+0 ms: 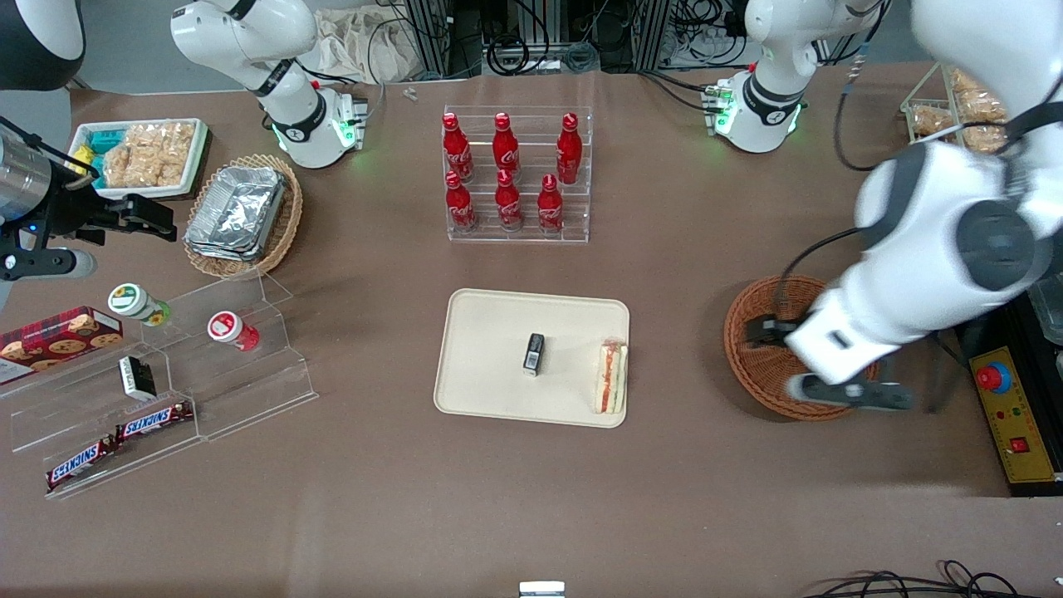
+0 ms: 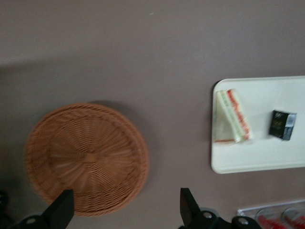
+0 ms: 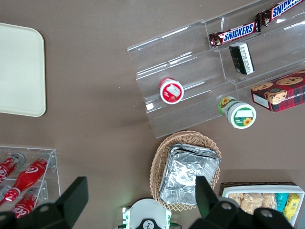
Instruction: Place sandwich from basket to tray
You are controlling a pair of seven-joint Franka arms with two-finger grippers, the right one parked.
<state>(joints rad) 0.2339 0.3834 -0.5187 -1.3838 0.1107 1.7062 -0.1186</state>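
Sandwich (image 1: 613, 378) lay on tray (image 1: 498, 332) at its 3 o'clock rim. Tool (image 2: 125, 210) hung open, empty, over bare basket (image 2: 86, 157). Risk: wrapped wedge sliding off rim.

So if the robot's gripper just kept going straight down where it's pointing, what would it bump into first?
Probably the basket. The gripper hangs open over its rim, nothing between them. The basket looks empty, since the sandwich lies on the tray.
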